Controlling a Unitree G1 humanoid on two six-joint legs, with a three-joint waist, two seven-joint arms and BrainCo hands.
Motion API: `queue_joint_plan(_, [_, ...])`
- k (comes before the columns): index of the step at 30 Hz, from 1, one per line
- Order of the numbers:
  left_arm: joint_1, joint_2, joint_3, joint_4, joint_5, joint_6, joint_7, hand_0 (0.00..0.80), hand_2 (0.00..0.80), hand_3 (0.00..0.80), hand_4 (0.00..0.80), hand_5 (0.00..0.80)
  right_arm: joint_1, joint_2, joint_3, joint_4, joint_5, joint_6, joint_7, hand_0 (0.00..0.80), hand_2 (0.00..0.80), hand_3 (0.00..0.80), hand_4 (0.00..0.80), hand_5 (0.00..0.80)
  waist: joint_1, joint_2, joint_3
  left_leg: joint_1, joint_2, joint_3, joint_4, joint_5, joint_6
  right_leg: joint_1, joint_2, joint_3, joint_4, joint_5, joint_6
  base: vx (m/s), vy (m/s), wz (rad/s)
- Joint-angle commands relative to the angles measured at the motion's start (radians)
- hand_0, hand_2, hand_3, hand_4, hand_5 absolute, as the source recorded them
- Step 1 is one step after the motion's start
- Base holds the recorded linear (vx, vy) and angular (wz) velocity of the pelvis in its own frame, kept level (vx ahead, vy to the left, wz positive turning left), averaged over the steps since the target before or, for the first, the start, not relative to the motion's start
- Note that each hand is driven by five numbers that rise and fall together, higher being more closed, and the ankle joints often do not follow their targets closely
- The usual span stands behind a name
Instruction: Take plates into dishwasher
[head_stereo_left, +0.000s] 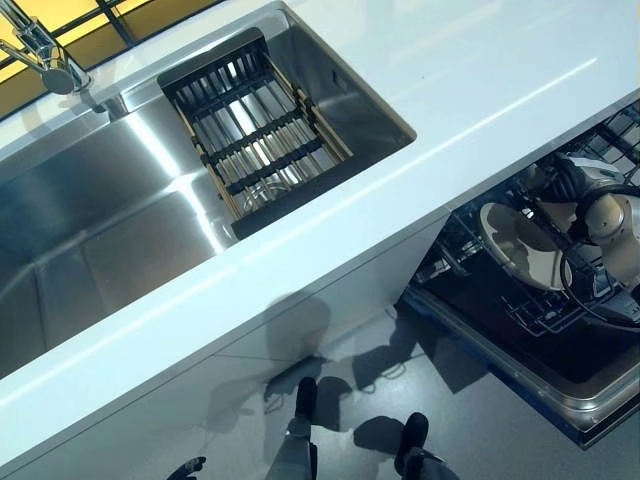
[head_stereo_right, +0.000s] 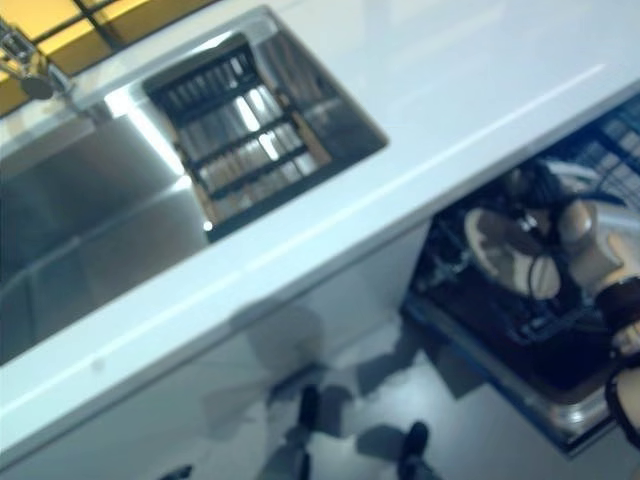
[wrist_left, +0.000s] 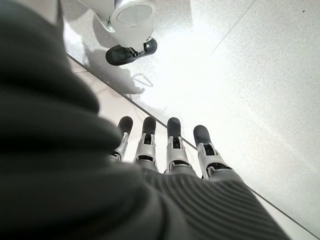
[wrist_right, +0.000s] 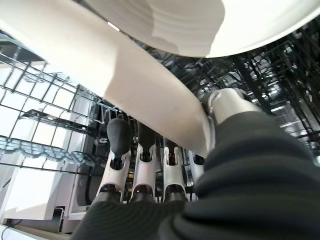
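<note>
Grey floor (head_stereo_left: 480, 420) fills the bottom of the head views, below the white cabinet front. Above it, the white bench (head_stereo_left: 420, 90) runs as a broad band from the lower left to the upper right of the frame. Set into it at upper left is the steel sink (head_stereo_left: 90, 230), with a dark slatted drainer rack (head_stereo_left: 255, 135) lying across its right end and a chrome tap (head_stereo_left: 45, 55) at the top left corner, beside a strip of yellow tiles.

At the right edge of the frame, below the bench, the dishwasher (head_stereo_left: 560, 390) stands open with its dark wire rack (head_stereo_left: 470, 265) pulled out. Over that rack is the cream plate (head_stereo_left: 520, 245), tilted on edge. The right robot hand (head_stereo_left: 590, 215) is clamped on the plate: in the right wrist view its thumb (wrist_right: 227, 107) presses on one face of the plate's rim (wrist_right: 120, 85) while the fingers (wrist_right: 117, 137) reach along the other side, with the rack wires showing past them. Whether the plate's lower edge already touches the rack cannot be told.

The left wrist view shows the left robot hand (wrist_left: 160, 155), which hangs over the floor with its fingers straight, side by side and holding nothing.
</note>
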Motion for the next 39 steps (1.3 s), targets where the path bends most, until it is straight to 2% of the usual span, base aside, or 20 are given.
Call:
queue_joint_plan(1, [0.058,0.053,0.002,-0.001,0.015,0.0,-0.001,0.0,0.0,0.0,0.0,0.0,-0.12,-0.081,0.012,-0.04,0.007,-0.016,-0.02,0.8,0.8,0.8,0.8,0.8,0.011,-0.002,0.011,-0.022,-0.019,0.018,-0.087,0.05,0.064,0.054,0.036,-0.04,0.104,-0.14,-0.029,-0.068,0.046,0.02])
queue_joint_plan(3, [0.056,0.05,0.001,0.006,0.019,0.002,0.0,0.0,0.0,0.0,0.0,0.0,-0.113,-0.078,0.014,-0.035,0.017,-0.023,-0.024,0.8,0.8,0.8,0.8,0.8,0.005,-0.014,0.011,0.007,-0.027,0.018,-0.091,0.027,0.059,0.079,0.028,-0.028,0.102,-0.164,-0.021,0.012,0.011,0.04])
queue_joint_plan(4, [0.052,0.051,0.003,0.005,0.018,0.001,-0.001,0.0,0.0,0.0,0.0,0.0,-0.115,-0.078,0.011,-0.034,0.015,-0.024,-0.023,0.8,0.8,0.8,0.8,0.8,0.009,-0.005,0.011,-0.01,-0.019,0.019,-0.088,0.046,0.066,0.069,0.035,-0.039,0.093,-0.137,-0.028,0.0,0.0,0.0])
queue_joint_plan(9, [0.038,0.053,-0.001,0.006,0.018,0.005,0.0,0.0,0.0,0.0,0.0,0.0,-0.124,-0.079,0.019,-0.019,0.014,-0.022,-0.01,0.8,0.8,0.8,0.8,0.8,0.012,-0.013,0.011,-0.004,-0.022,0.017,-0.084,0.045,0.065,0.087,0.031,-0.043,0.076,-0.127,-0.024,-0.015,0.015,0.02])
queue_joint_plan(18, [0.034,0.053,0.004,0.006,0.012,-0.004,0.009,0.0,0.0,0.0,0.0,0.0,-0.1,-0.069,0.009,-0.004,0.008,-0.012,0.015,0.8,0.8,0.8,0.8,0.8,0.015,-0.006,0.011,-0.013,-0.027,0.022,-0.098,0.054,0.067,0.075,0.034,-0.044,0.076,-0.123,-0.022,0.0,0.0,0.0])
queue_joint_plan(20, [0.031,0.052,0.003,0.005,0.008,-0.004,0.013,0.0,0.0,0.0,0.0,0.0,-0.095,-0.063,0.008,0.004,0.004,-0.015,0.019,0.8,0.8,0.8,0.8,0.8,0.016,-0.002,0.011,-0.021,-0.031,0.023,-0.099,0.055,0.068,0.063,0.032,-0.044,0.083,-0.125,-0.022,0.029,-0.006,0.01])
queue_joint_plan(21, [0.031,0.05,0.0,0.01,0.006,-0.006,0.013,0.0,0.0,0.0,0.0,0.0,-0.092,-0.059,0.01,0.007,0.0,-0.017,0.021,0.8,0.8,0.8,0.8,0.8,0.011,-0.01,0.011,-0.005,-0.042,0.022,-0.104,0.037,0.063,0.072,0.024,-0.032,0.093,-0.152,-0.014,0.06,-0.011,0.04])
queue_joint_plan(39, [0.038,0.046,-0.008,-0.017,-0.018,-0.01,0.023,0.0,0.0,0.0,0.0,0.0,-0.034,-0.032,-0.011,0.023,-0.034,0.015,0.042,0.8,0.8,0.8,0.8,0.8,0.014,0.009,0.011,-0.054,-0.052,0.025,-0.112,0.047,0.065,0.006,0.011,-0.024,0.122,-0.16,-0.011,0.002,0.0,0.0])
